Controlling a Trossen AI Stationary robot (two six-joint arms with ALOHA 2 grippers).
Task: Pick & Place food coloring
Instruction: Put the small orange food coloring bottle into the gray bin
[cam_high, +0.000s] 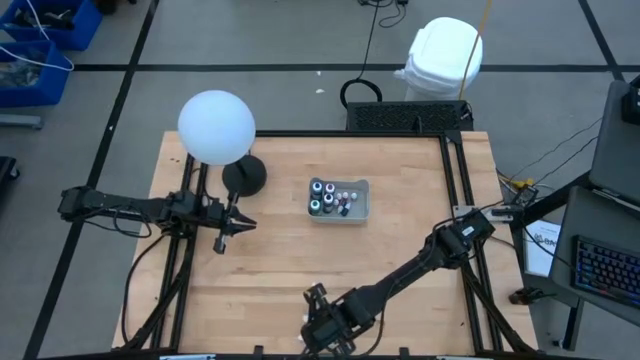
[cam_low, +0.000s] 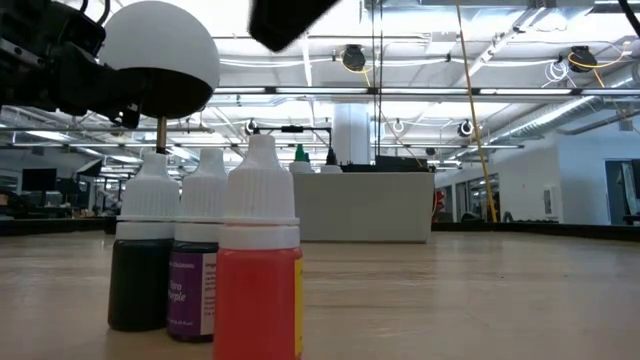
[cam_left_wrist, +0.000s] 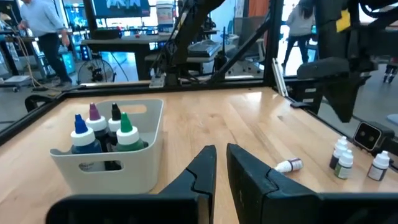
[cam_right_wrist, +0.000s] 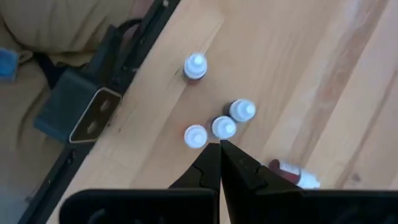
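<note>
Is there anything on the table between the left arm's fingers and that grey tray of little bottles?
No. In the high view, only bare wood separates the left gripper from the tray.

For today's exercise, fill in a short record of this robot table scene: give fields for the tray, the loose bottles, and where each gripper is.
tray: grey tray mid-table, holding several bottles with coloured tops
loose bottles: four upright white-capped bottles near the table's front edge, one lying bottle beside them
left gripper: left gripper at the table's left side, holding nothing
right gripper: right gripper shut, above the upright cluster, empty
</note>
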